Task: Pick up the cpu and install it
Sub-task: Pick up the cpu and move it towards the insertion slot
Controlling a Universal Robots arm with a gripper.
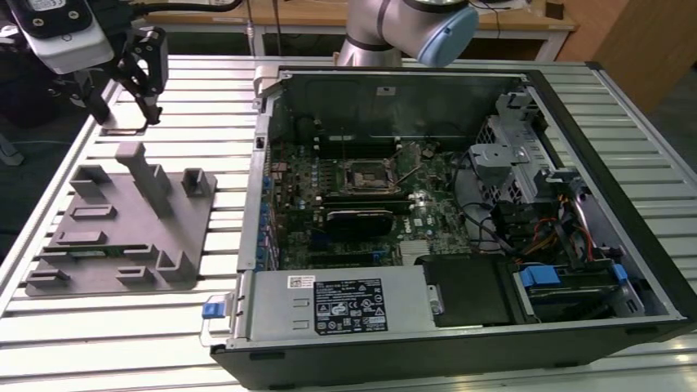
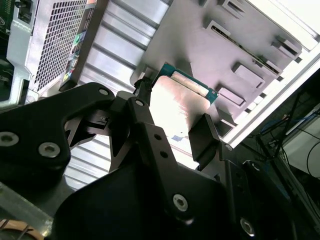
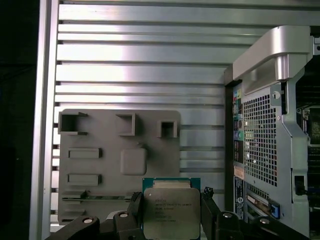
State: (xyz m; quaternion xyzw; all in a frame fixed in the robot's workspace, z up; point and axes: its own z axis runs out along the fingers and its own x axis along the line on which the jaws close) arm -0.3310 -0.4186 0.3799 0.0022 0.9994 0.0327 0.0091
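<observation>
The cpu (image 3: 171,209) is a small square chip with a silver top and a green rim, and my gripper (image 3: 171,204) is shut on it, one black finger on each side edge. In the second wrist view the cpu (image 2: 175,100) shines between the gripper (image 2: 174,109) fingers, held above the grey tray (image 2: 240,45). In the exterior view the gripper (image 1: 117,108) hangs above the table's far corner on the exterior view's left, beyond the tray (image 1: 120,229). The motherboard's cpu socket (image 1: 365,174) lies open inside the computer case (image 1: 458,212).
The grey tray (image 3: 100,165) has raised blocks and an unoccupied square pad (image 3: 133,161). The open case stands on the exterior view's right of the slatted metal table (image 1: 218,106), holding cables, a drive cage and a power supply (image 1: 343,304). The case's rear grille (image 3: 257,145) is close by.
</observation>
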